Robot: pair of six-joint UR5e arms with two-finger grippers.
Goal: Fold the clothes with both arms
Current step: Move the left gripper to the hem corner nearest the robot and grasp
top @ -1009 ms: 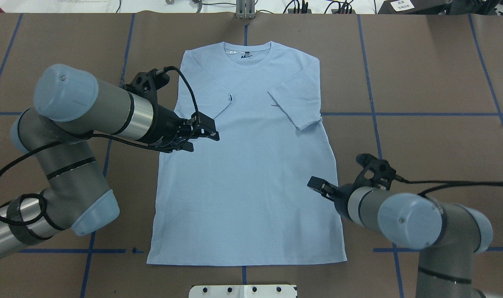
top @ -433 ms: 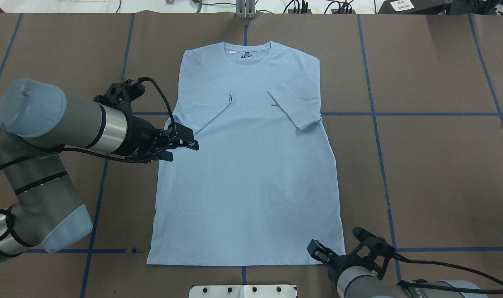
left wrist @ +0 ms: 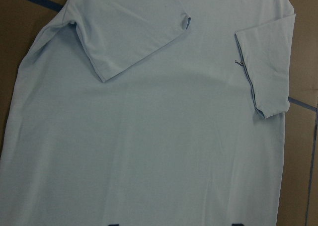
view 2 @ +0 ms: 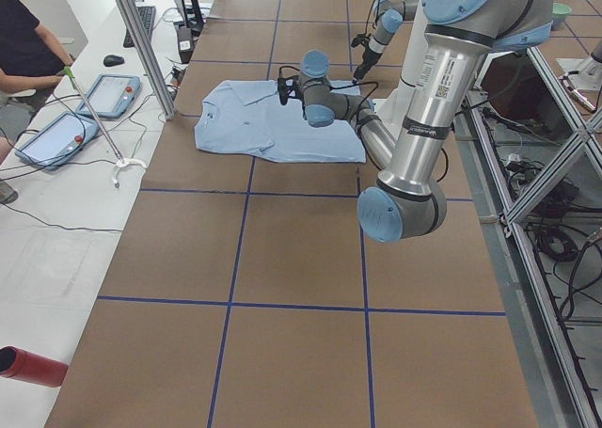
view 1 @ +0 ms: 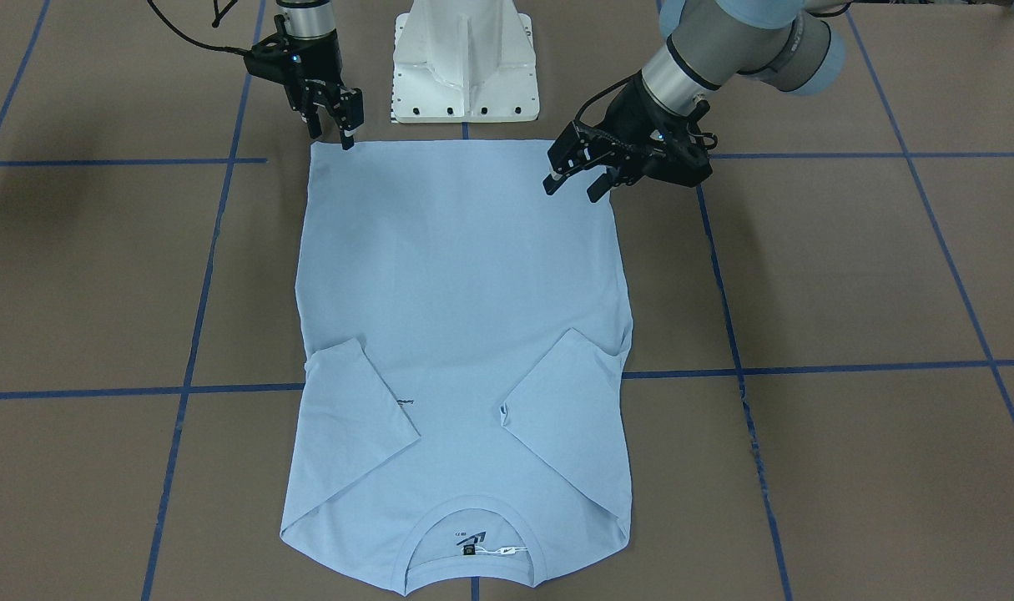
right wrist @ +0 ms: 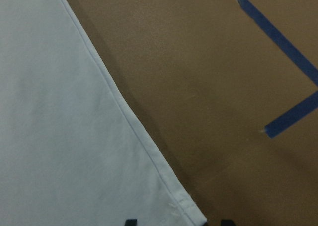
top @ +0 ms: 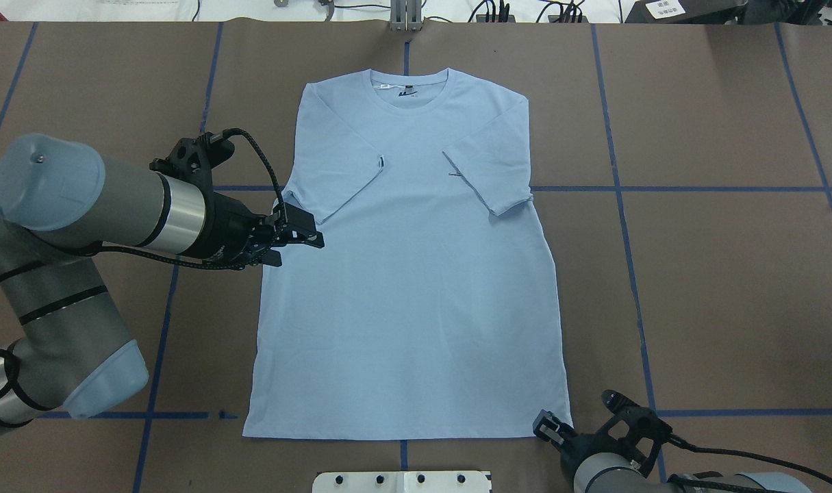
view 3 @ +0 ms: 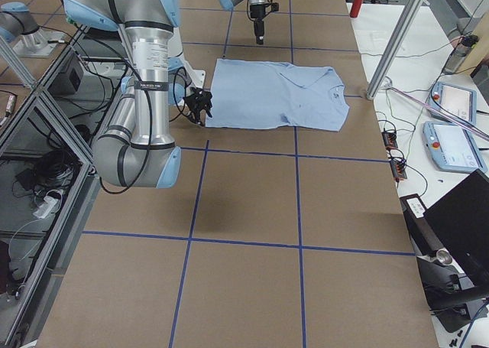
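The clothes are one light blue T-shirt (top: 409, 294) lying flat on the brown table, collar at the far side and both sleeves folded inward. In the front-facing view the shirt (view 1: 465, 292) has its hem near the robot. My left gripper (top: 300, 248) hovers open over the shirt's left side edge below the folded sleeve, and it shows as the left gripper (view 1: 572, 189) there. My right gripper (top: 549, 428) is open at the hem's right corner, and it shows as the right gripper (view 1: 331, 138) there. The right wrist view shows that hem corner (right wrist: 196, 217) between the fingertips.
The white pedestal base (view 1: 465, 58) stands just behind the hem. Blue tape lines (top: 662, 188) cross the brown table. In the left view a seated person (view 2: 23, 42), tablets (view 2: 56, 136) and a metal post (view 2: 141, 42) are at the far end, with a red cylinder (view 2: 28, 365) near.
The left gripper drew back from over the shirt's body to its left edge. The right gripper travelled from the shirt's right side down to the hem's right corner.
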